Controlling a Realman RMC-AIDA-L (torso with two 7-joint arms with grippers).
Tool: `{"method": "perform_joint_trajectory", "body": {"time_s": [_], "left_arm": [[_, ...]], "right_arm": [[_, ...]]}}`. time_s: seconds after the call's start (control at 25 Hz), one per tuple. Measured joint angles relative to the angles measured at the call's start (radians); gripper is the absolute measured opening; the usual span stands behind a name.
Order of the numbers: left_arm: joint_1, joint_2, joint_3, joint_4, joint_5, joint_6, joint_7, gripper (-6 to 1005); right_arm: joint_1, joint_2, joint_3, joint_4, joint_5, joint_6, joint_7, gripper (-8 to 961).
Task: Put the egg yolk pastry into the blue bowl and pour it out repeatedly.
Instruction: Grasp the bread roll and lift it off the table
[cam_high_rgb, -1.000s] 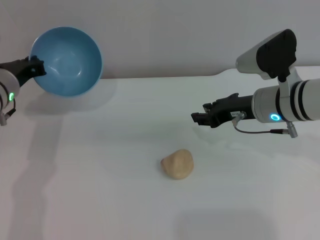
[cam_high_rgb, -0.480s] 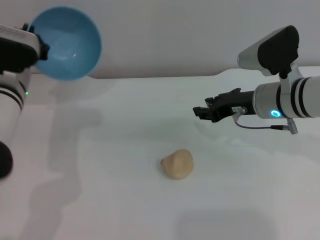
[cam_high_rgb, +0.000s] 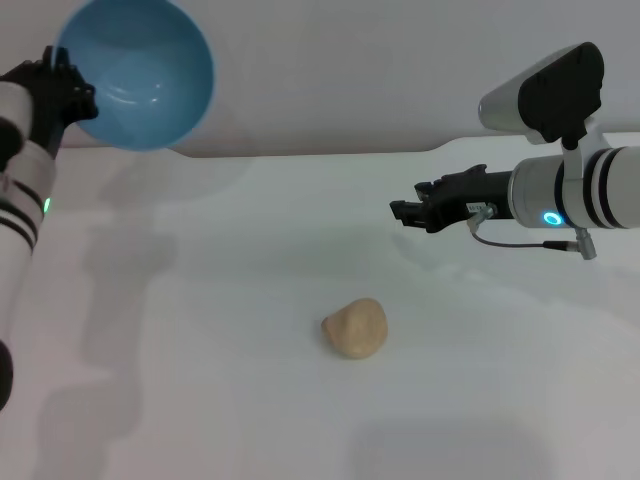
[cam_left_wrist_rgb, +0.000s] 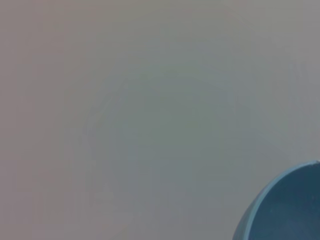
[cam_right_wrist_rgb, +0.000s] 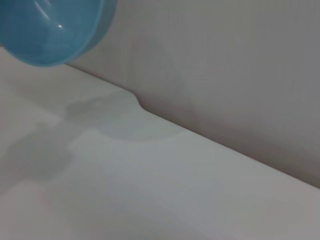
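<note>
Pastry: the egg yolk pastry (cam_high_rgb: 355, 328) lies loose on the near-centre table (cam_high_rgb: 200, 380), its long axis running left to right, tapered end left. Beyond it to the right, the right gripper (cam_high_rgb: 408, 213) hovers empty, fingers parted, apparently readied for pickup. Far left, the left gripper (cam_high_rgb: 62, 92) clamps the rim of the raised blue bowl (cam_high_rgb: 135, 72), tipped mouth-forward as after emptying
</note>
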Motion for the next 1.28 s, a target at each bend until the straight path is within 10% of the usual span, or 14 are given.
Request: {"method": "perform_joint_trajectory", "body": {"time_s": [0.56, 1.28], "left_arm": [[0.042, 0.004, -0.005, 0.013, 0.034, -0.063, -0.458, 16], [0.001, 0.089, -0.217, 0.248, 0.082, -0.848, -0.385, 15]], "right_arm": [[-0.002, -0.002, 0.0, -0.004, -0.001, -0.04, -0.003, 344], [0.0, -0.003, 0.0, -0.004, -0.009, -0.073, -0.006, 342]]}}
